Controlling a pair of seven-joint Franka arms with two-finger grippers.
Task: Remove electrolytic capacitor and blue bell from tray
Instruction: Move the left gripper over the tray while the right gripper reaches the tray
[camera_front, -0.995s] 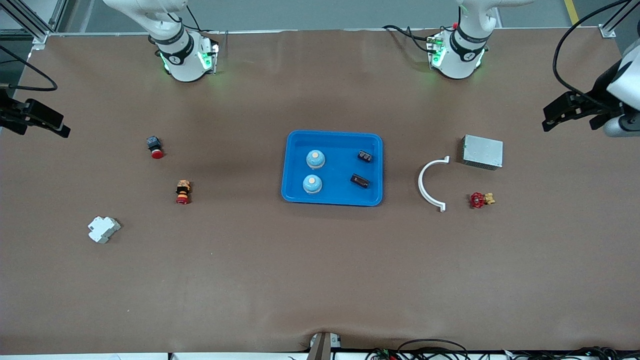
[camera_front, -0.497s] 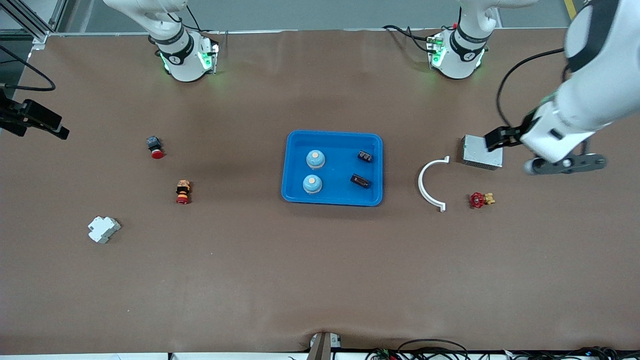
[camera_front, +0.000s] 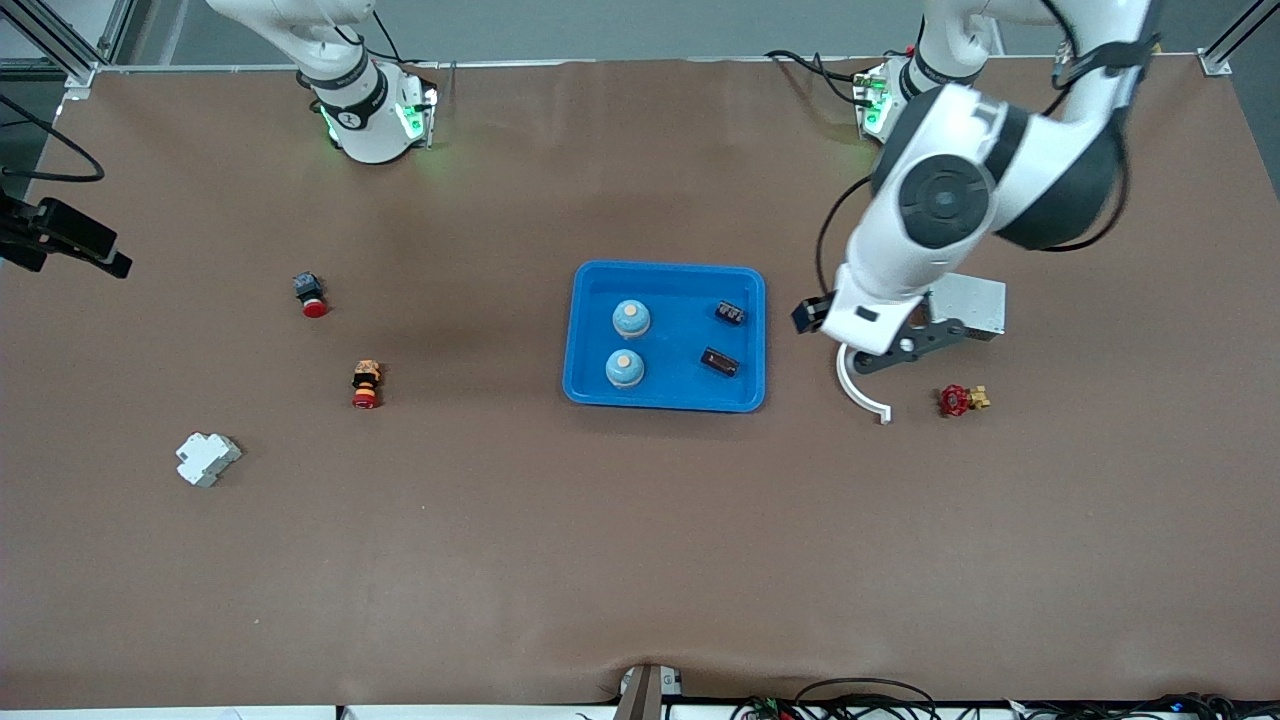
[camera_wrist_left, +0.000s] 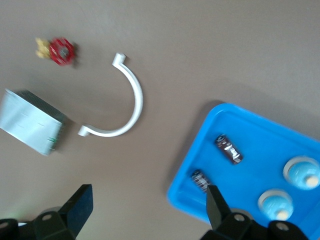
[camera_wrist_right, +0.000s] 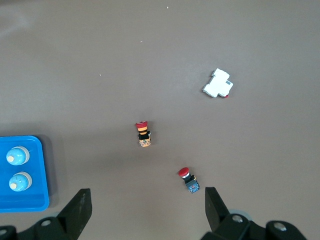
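Observation:
A blue tray (camera_front: 668, 267) sits mid-table. It holds two light-blue bells (camera_front: 631, 318) (camera_front: 624, 367) and two black capacitors (camera_front: 730, 312) (camera_front: 719, 361). My left gripper (camera_front: 893, 350) is open and empty in the air, over the bare table between the tray and a white curved clamp (camera_front: 860, 392). The left wrist view shows that gripper (camera_wrist_left: 148, 207), the tray (camera_wrist_left: 260, 145), both capacitors (camera_wrist_left: 228, 148) (camera_wrist_left: 200, 180) and both bells (camera_wrist_left: 302, 171) (camera_wrist_left: 276, 204). My right gripper (camera_front: 60, 240) waits open and empty high over the right arm's end of the table; its wrist view (camera_wrist_right: 147, 205) shows the tray's end (camera_wrist_right: 30, 197).
Toward the left arm's end lie the clamp (camera_wrist_left: 125, 100), a grey metal box (camera_front: 965, 303) and a red valve (camera_front: 960, 399). Toward the right arm's end lie a blue-bodied red button (camera_front: 309, 293), a red-and-yellow button (camera_front: 366, 385) and a white block (camera_front: 207, 458).
The left arm has swung in from over its own end of the table to over the gap between clamp and tray. The right gripper has barely moved. Nothing on the table has moved.

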